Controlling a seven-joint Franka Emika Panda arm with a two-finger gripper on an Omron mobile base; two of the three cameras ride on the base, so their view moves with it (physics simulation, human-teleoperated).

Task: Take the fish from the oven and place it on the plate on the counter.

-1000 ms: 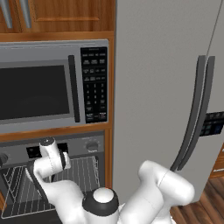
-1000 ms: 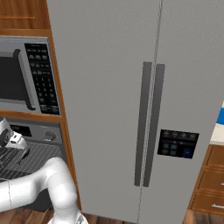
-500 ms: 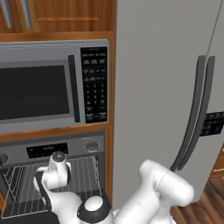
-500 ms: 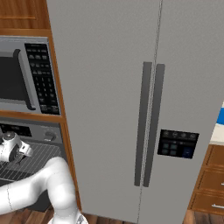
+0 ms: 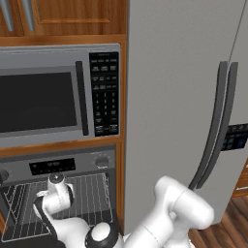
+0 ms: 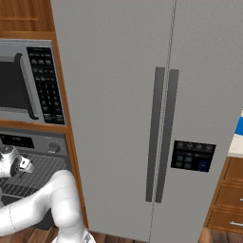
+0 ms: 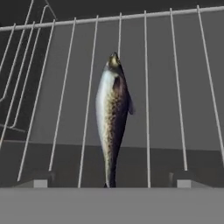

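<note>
The fish [image 7: 113,113] is slender and silver-grey with a speckled flank. It lies on the wire rack [image 7: 175,87] of the oven [image 5: 58,165], head pointing away from my hand and tail toward it. My gripper [image 7: 109,183] is open just above the rack, its two fingertips [image 7: 37,182] standing wide on either side of the tail without touching it. In the left base view the hand [image 5: 52,197] hangs low inside the open oven cavity. At the far right edge of the right base view a bright blue sliver, apparently the plate [image 6: 239,132], rests on the pale counter [image 6: 236,150].
A microwave [image 5: 53,101] with a keypad sits directly above the oven. A tall grey fridge [image 6: 161,118] with double handles stands to the right. Wooden drawers [image 6: 228,199] lie beneath the counter. The rack's rear bar [image 7: 113,18] and the dark oven walls close in behind the fish.
My hand has dropped lower into the oven toward the rack. The jaws have widened slightly. The base has not moved.
</note>
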